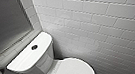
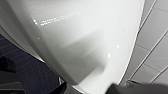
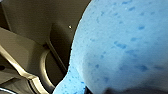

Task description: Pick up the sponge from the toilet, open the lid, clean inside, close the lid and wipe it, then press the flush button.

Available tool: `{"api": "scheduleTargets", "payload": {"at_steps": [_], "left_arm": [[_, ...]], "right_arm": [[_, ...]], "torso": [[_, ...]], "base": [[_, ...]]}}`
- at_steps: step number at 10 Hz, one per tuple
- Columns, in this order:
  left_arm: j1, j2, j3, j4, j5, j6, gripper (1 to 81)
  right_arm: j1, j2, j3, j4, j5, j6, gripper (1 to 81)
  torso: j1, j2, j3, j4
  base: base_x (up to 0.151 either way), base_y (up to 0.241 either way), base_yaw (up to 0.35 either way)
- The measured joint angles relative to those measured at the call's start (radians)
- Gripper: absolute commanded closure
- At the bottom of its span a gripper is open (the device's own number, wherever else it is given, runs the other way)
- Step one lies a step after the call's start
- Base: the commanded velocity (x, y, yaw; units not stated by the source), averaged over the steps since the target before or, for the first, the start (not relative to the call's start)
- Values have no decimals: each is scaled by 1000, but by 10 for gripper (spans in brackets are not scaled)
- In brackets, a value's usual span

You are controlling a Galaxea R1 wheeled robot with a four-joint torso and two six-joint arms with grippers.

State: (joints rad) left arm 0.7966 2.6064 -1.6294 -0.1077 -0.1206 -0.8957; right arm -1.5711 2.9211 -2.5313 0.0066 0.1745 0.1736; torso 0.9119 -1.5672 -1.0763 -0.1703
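Sponge (image 3: 120, 45) gripped by right claw (image 3: 112, 90); left claw's (image 2: 97, 90) state unclear; lid (image 1: 70, 70) glossy, walls (image 1: 101, 15) tiled.

Soft, even indoor light, faint sheen on the white wall tiles (image 1: 101, 15), small bright glints and a broad grey shadow on the glossy toilet (image 2: 82, 32), sponge (image 3: 125, 45) brightly lit before dim, brownish surroundings

No legible text, no label on toilet (image 1: 30, 57) or sponge (image 3: 120, 45)
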Motion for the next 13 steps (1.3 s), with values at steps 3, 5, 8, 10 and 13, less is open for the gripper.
{"api": "scheduleTargets", "payload": {"at_steps": [3,5,8,10,13], "left_arm": [[10,-50,71,0,-39,-3,10],[10,-74,103,0,-58,-7,10],[2,-137,176,-38,-103,-18,10],[-5,-186,199,-79,-186,-13,10],[-18,-243,226,-149,-326,-21,10]], "right_arm": [[0,0,0,0,0,0,811],[-6,0,0,0,-3,0,811],[-6,0,0,0,-3,0,811],[-6,1,0,0,-3,0,811],[-6,4,-1,0,-4,0,811]], "torso": [[0,0,45,0],[0,0,45,0],[0,-1,46,0],[0,-1,46,0],[0,-1,46,0]], "base": [[0,0,0],[0,0,0],[0,0,0],[0,0,0],[0,0,0]]}}
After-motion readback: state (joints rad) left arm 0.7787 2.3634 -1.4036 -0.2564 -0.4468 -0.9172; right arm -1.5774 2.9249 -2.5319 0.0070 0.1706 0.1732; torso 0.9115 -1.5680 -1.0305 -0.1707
